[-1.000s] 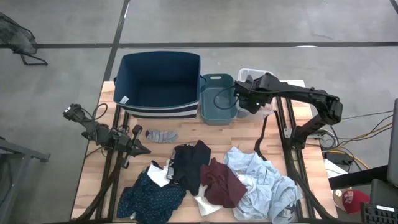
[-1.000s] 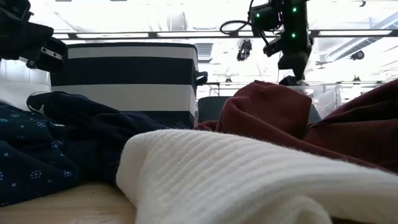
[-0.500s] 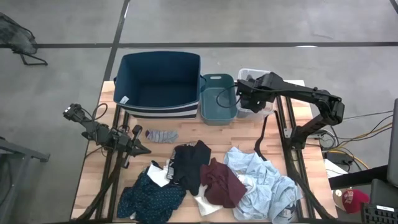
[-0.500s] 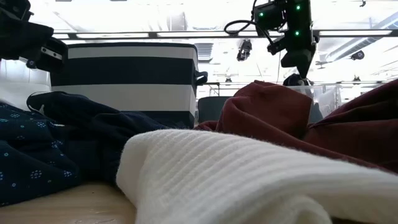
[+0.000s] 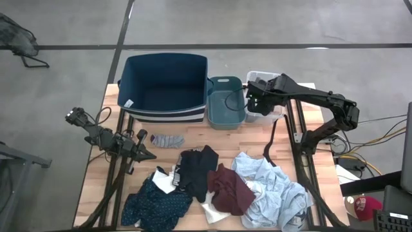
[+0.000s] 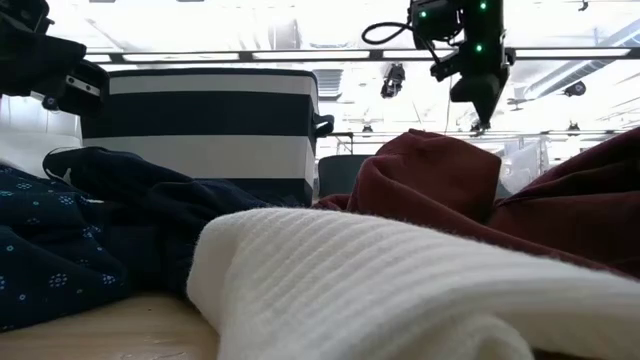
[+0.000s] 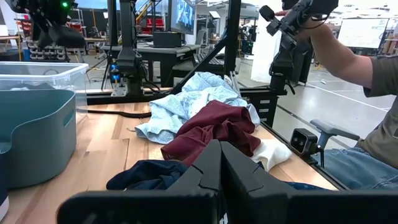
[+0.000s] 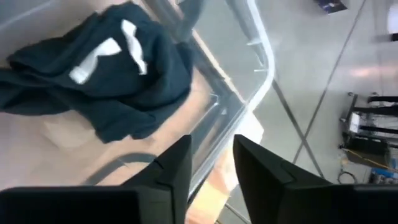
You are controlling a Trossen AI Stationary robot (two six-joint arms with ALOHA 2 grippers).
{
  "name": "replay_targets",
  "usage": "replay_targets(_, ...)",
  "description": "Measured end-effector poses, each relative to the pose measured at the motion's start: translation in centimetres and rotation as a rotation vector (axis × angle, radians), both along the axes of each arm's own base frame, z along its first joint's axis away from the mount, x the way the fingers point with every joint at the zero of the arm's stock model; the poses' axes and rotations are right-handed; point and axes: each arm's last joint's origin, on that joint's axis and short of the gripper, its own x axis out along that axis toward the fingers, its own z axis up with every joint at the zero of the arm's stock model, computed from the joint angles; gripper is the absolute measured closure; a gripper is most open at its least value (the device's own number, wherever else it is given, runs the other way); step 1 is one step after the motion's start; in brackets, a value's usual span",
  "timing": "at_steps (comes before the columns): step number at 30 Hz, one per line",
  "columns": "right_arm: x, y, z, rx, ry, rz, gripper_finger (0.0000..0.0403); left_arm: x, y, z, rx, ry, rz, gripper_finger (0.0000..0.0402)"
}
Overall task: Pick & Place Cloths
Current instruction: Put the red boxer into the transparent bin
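So the right gripper just let go, jaws parted over the clear bin at 1 o'clock, dark teal cloth dropped inside. Left gripper parked clenched at 9. Pile of cloths at 6 waits.

The wooden table carried three bins along its far edge: navy bin, teal bin, clear bin; a grey sock lay mid-table. Cloths were heaped toward the near edge.

White knit cloth blurred, cut off at the frame edge, perhaps a sweater
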Motion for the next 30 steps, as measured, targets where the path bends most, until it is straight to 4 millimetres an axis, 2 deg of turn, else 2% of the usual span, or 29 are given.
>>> replay_targets(7,1.1,1.3,0.1,0.196,-0.152,0.106,0.0242,0.0,0.0,0.0,0.0,0.0,0.0,0.0399)
replay_targets(15,2.0,4.6,1.5,0.319,-0.34,0.301,0.0217,0.0,0.0,0.0,0.0,0.0,0.0,0.0399)
replay_targets(23,5.3,9.9,1.9,0.418,-0.5,0.691,0.0201,0.0,0.0,0.0,0.0,0.0,0.0,0.0399)
replay_targets(30,8.2,16.0,-0.7,0.472,-0.463,0.887,0.0205,0.0,0.0,0.0,0.0,0.0,0.0,0.0399)
